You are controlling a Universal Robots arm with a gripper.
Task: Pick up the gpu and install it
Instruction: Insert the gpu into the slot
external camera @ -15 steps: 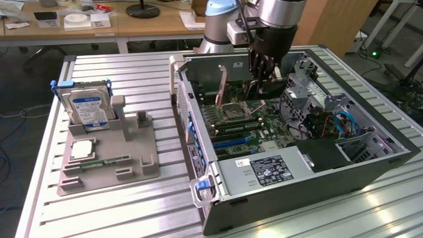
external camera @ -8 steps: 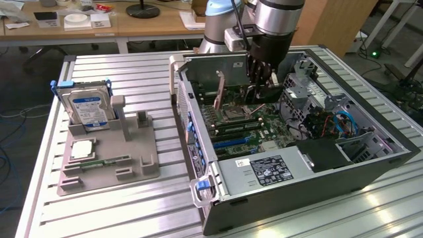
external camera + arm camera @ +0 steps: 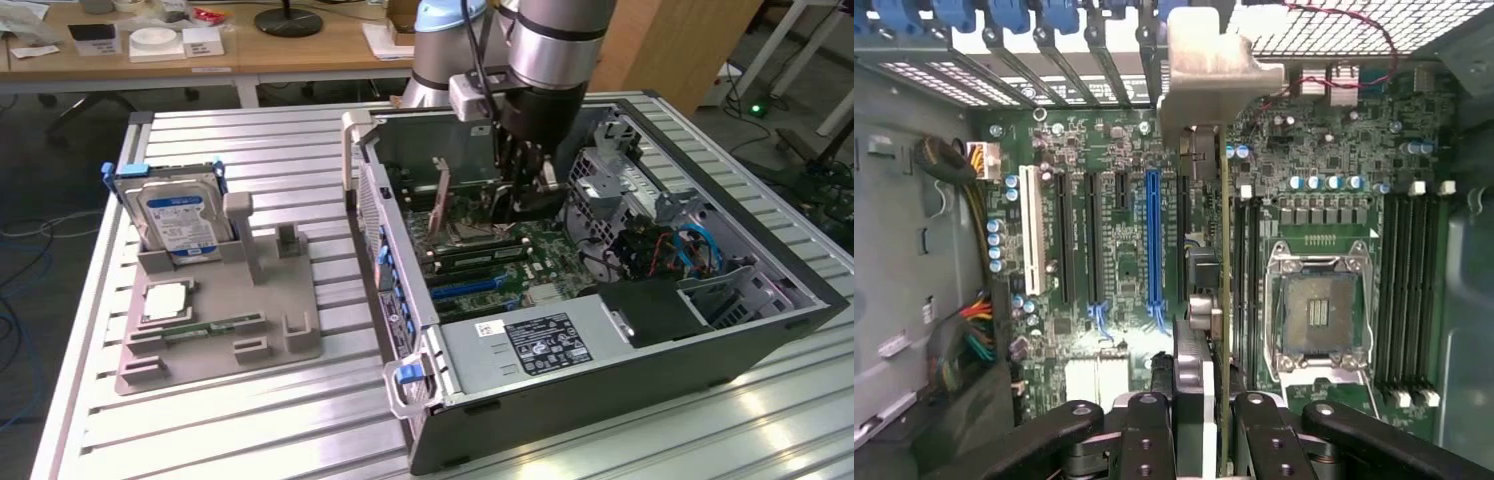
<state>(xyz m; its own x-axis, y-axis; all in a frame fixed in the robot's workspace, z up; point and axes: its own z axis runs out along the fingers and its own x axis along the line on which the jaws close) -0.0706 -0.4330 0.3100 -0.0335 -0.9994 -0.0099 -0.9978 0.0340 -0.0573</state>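
The gpu (image 3: 1216,250) shows edge-on in the wrist view as a thin dark board with its silvery end bracket (image 3: 1209,75) near the case's rear slot openings. My gripper (image 3: 1199,405) is shut on the card's upper edge, one finger (image 3: 1144,425) on each side. The card stands upright over the motherboard, along the black slot beside the long blue slot (image 3: 1153,235); I cannot tell whether it is seated. In the exterior view my gripper (image 3: 521,200) reaches down into the open computer case (image 3: 747,330), with the gpu (image 3: 511,218) just below it.
The bare CPU socket (image 3: 1319,310) and memory slots (image 3: 1414,290) lie beside the card. On the exterior view's left a grey holder (image 3: 267,300) carries a hard drive (image 3: 180,220), a processor (image 3: 163,300) and a green memory stick (image 3: 214,327). A power supply (image 3: 534,345) fills the case's near end.
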